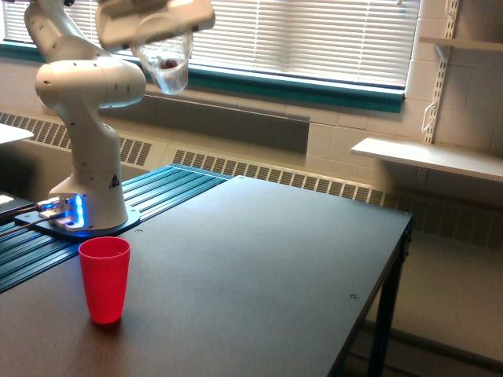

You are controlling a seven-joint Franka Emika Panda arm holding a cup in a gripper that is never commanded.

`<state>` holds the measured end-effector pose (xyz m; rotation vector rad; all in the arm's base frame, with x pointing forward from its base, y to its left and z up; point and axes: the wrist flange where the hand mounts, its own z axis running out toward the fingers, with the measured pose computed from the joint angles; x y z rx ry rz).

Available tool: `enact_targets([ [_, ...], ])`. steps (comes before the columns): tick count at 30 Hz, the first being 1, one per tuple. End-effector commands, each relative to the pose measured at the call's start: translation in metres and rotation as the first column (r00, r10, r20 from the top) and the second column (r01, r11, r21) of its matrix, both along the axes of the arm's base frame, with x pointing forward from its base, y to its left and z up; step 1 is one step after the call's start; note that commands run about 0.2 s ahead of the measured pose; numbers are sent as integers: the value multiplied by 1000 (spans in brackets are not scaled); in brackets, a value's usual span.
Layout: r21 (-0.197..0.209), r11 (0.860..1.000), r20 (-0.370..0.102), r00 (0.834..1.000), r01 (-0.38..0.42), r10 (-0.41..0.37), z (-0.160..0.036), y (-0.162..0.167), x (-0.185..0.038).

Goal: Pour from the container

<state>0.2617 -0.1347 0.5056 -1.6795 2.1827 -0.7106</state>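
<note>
The container (pixel 165 61) is a clear rounded cup with a few reddish pieces showing through it. It hangs high in the air at the exterior view's upper left, in front of the window blinds. My gripper (pixel 157 27) is shut on it from above, its white body partly cut off by the top of the frame. An opaque red plastic cup (pixel 104 279) stands upright on the dark table (pixel 259 267), well below the container and to the exterior view's left of it.
The arm's white base (pixel 88 141) stands on a blue-lit mount at the exterior view's left, beside a ribbed teal surface (pixel 157 196). The table's edge runs down the exterior view's right. A wall shelf (pixel 428 157) lies beyond it.
</note>
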Motion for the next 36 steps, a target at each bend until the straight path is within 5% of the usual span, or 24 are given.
enact_targets([
  [1, 181, 976, -8, 993, 120, -120, -49, -4, -4],
  [6, 252, 951, -18, 984, 177, -178, -70, -6, -7],
  [19, 319, 905, -114, 959, 282, -258, -87, -12, -7],
  [29, 333, 890, -128, 950, 313, -286, -107, -32, -13],
  [36, 342, 895, -138, 957, 286, -253, -123, -39, -9],
])
